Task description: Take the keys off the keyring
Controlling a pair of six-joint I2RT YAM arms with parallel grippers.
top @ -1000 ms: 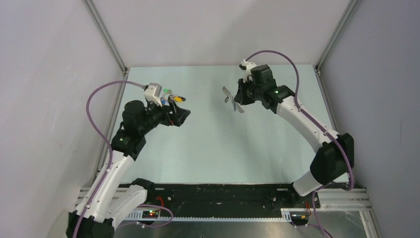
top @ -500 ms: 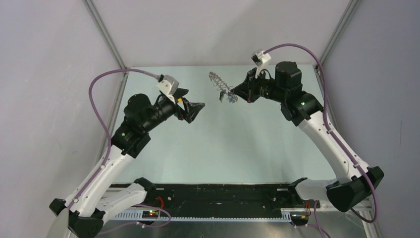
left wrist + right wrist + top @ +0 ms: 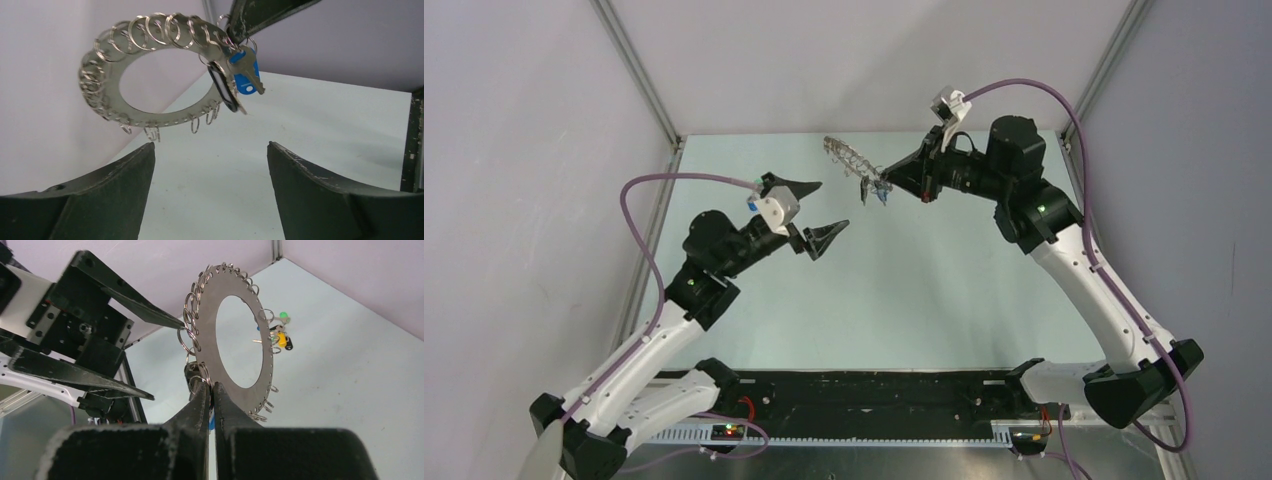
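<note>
The right claw (image 3: 210,385) has carried the keyring (image 3: 165,117) up and away from the worktop (image 3: 924,290) and turned its flat face toward the other arm. Its fingers are pressed together on the keyring's rim, right beside where the two keys hang. The left claw (image 3: 210,147) has swung in toward the keyring and now sits just below and short of it, fingers spread wide with nothing between them. The blue key (image 3: 246,75) and the black key (image 3: 222,90) dangle side by side from the stretch of keyring rim nearest the right claw, both still threaded on.

This looks to me like the setup for a pull. One arm presents the keyring in the air while the other lines up on a key, and neither key is off yet.

A second ago the keyring hung lower and nearly edge-on, well apart from the left claw. That claw was then drawn back by a small cluster of coloured keys (image 3: 279,332). The cluster now lies on the worktop beyond the keyring, showing just past its far rim in the right wrist view.
</note>
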